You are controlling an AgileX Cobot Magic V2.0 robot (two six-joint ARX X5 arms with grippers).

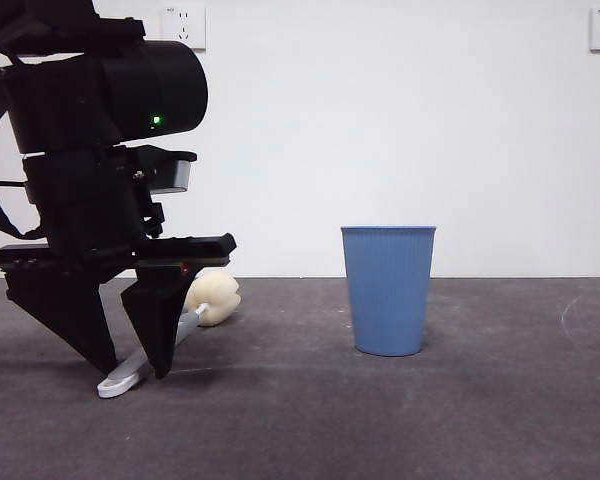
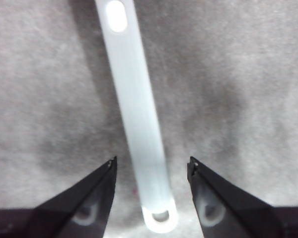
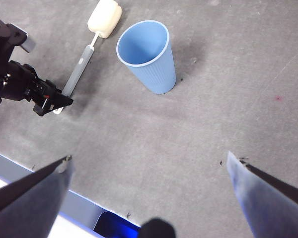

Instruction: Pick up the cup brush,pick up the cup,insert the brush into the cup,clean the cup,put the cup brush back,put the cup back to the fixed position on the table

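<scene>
Down on the table (image 1: 500,420), well apart from the cup (image 1: 388,290), the left gripper (image 1: 130,368) points steeply downward from its bulky black arm, jaws about half open with their tips at or just above the surface on either side of the brush (image 1: 180,330) handle near its looped end. Upright and empty, the cup stands alone, and the brush lies flat beside it, its sponge head nearer the cup than its loop. Off to the side of the cup, the right gripper (image 3: 149,168) hangs wide open, holding nothing.
</scene>
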